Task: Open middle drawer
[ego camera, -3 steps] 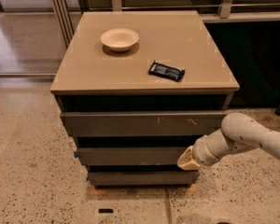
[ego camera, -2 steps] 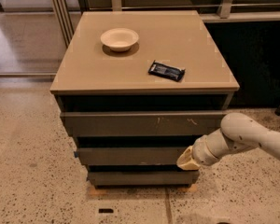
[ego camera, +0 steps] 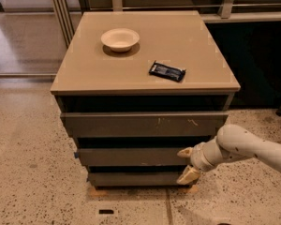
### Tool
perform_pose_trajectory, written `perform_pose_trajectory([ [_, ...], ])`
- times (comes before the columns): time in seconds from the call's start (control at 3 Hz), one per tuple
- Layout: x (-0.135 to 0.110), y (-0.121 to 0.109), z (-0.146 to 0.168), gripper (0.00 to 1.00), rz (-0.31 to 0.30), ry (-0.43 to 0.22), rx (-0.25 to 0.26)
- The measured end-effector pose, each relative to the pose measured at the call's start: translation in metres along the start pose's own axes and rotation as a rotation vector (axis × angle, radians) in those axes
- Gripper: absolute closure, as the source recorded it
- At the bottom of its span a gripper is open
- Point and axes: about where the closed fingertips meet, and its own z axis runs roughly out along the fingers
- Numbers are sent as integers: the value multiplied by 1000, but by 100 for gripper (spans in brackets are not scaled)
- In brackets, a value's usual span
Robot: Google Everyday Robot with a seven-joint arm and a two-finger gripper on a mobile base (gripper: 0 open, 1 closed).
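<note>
The gripper has opened wide and dropped a little over the last second: the white arm's tan-tipped gripper (ego camera: 187, 163) is still at the right end of the middle drawer (ego camera: 131, 156), the plain dark grey-brown handleless front sitting between the wider scratched top drawer front (ego camera: 140, 124) and the narrower bottom drawer front (ego camera: 136, 178). Its fingers (ego camera: 185, 152) are standing spread apart, one level with the middle front and the other lower, by the bottom front, and they are gripping nothing that I can make out (whether they are touching the drawer's edge I cannot tell). The middle drawer is not sliding out either, so I am judging that the pull is not yet under way and a hold on its right edge is what is wanted first.

The beige square worktop (ego camera: 187, 36) is carrying a shallow cream bowl (ego camera: 120, 39) towards the back left and a flat black packet (ego camera: 167, 71) nearer the front right, the two well apart. The cabinet is standing on a speckled pale floor (ego camera: 28, 172), with metal railings (ego camera: 61, 13) running behind it
</note>
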Motion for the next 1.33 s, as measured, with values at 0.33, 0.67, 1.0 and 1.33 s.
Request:
perform_pose_trajectory([
  [0.33, 4, -15, 16, 0, -47, 16, 58],
  [0.67, 5, -31, 29, 0, -80, 26, 93],
  [1.0, 4, -42, 45, 0, -95, 30, 92],
  [1.33, 7, -53, 77, 0, -96, 30, 51],
])
